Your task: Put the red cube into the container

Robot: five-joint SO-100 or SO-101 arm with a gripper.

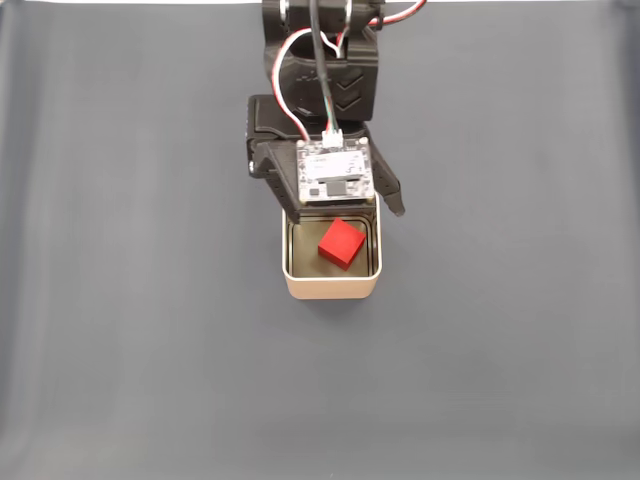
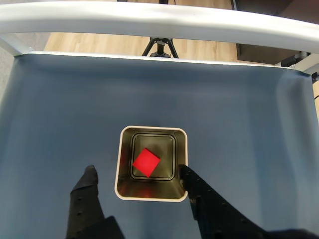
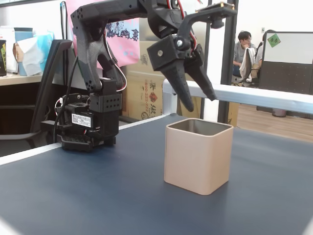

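The red cube [image 1: 340, 243] lies on the floor of the container [image 1: 332, 288], turned at an angle to its walls, and the wrist view shows the cube [image 2: 146, 162] near the middle of the tin [image 2: 149, 197]. My gripper [image 1: 345, 210] hangs open just above the tin's far rim with nothing between its fingers. In the wrist view the gripper [image 2: 136, 169] has one fingertip left of the tin and the other over its right rim. From the side, the gripper [image 3: 202, 103] points down, apart from the beige-gold container [image 3: 198, 156]; the cube is hidden by its wall.
A dark blue-grey mat [image 1: 120, 300] covers the table around the tin. The arm's base [image 3: 90, 122] stands behind the tin at the left. A white rail [image 2: 159, 20] borders the far table edge, with a tripod [image 2: 159, 46] beyond. People [image 3: 243, 44] sit far behind.
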